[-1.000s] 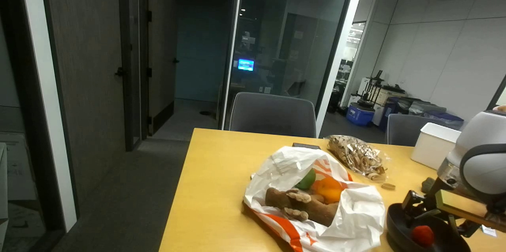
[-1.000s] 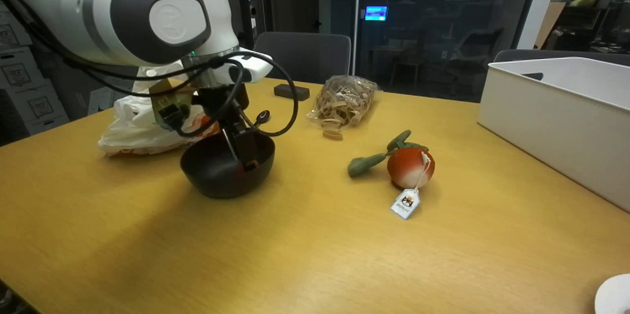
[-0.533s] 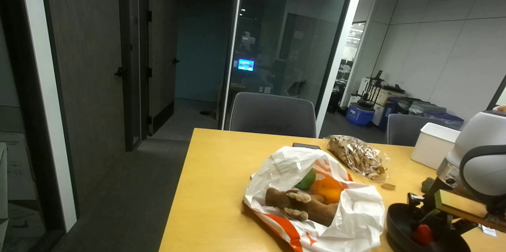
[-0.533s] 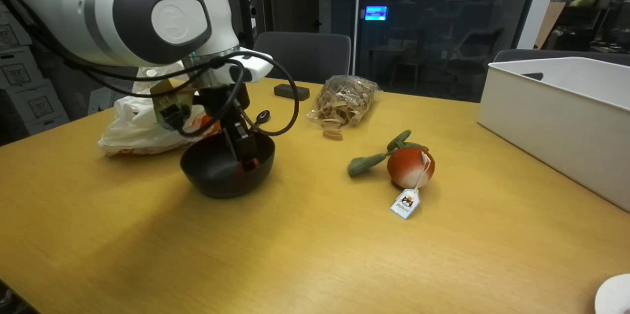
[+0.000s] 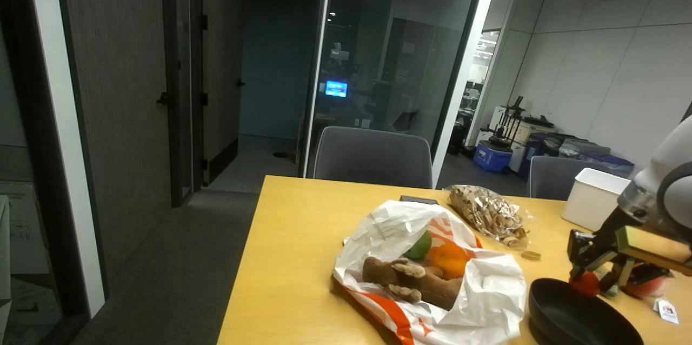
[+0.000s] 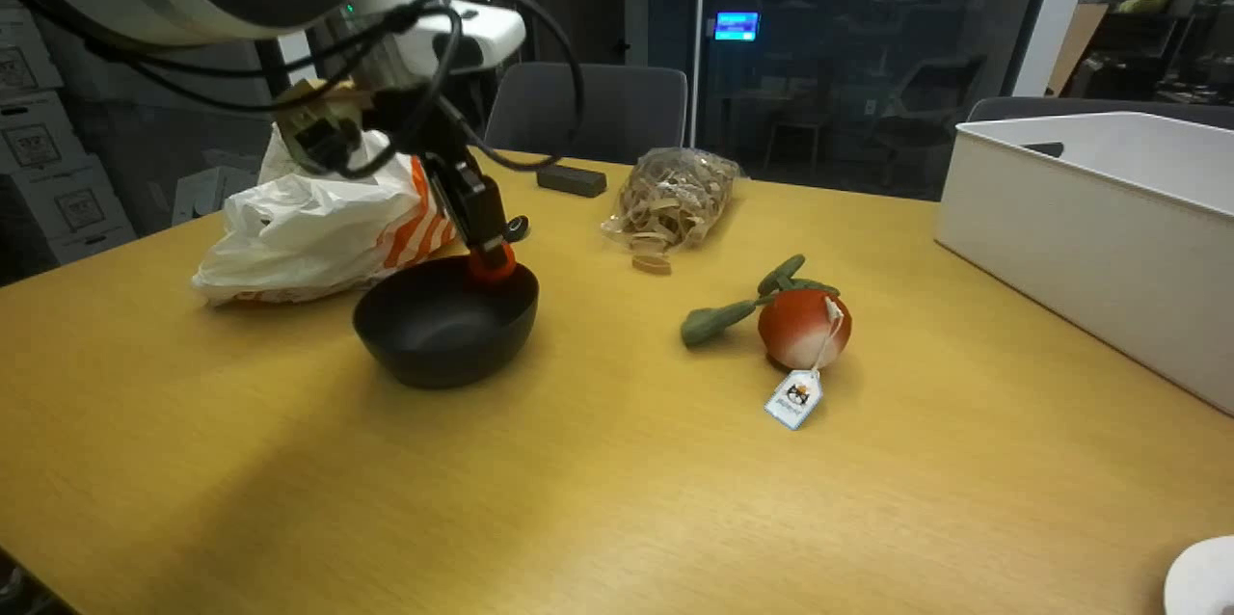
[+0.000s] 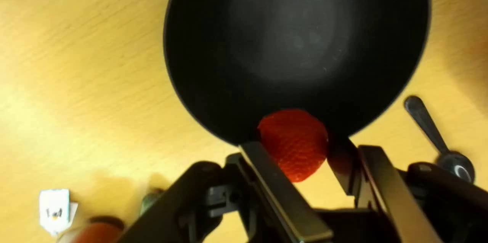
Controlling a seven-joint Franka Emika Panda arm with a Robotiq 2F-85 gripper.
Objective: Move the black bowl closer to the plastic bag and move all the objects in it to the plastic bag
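Observation:
The black bowl (image 5: 573, 315) stands upright on the table beside the white plastic bag (image 5: 489, 302); both also show in an exterior view, the bowl (image 6: 439, 355) in front of the bag (image 6: 299, 239). My gripper (image 5: 592, 281) is shut on a red strawberry-like object (image 5: 585, 284), held at about the bowl's far rim. In the wrist view the red object (image 7: 293, 142) sits between the fingers (image 7: 295, 146), and the bowl's bottom (image 7: 293, 26) is bare. The open bag holds a green fruit (image 5: 420, 246), an orange fruit (image 5: 448, 259) and a brown knobbly object (image 5: 413, 280).
A red-and-white vegetable (image 6: 805, 331) with green leaves and a tag lies right of the bowl. A black spoon (image 7: 457, 165) lies close to the bowl. A clear bag of bands (image 6: 675, 196), a dark block (image 6: 571, 178) and a white bin (image 6: 1089, 229) stand farther off.
My gripper has risen out of the bowl with the red object, moving almost straight up in an exterior view. The bowl and bag have not moved.

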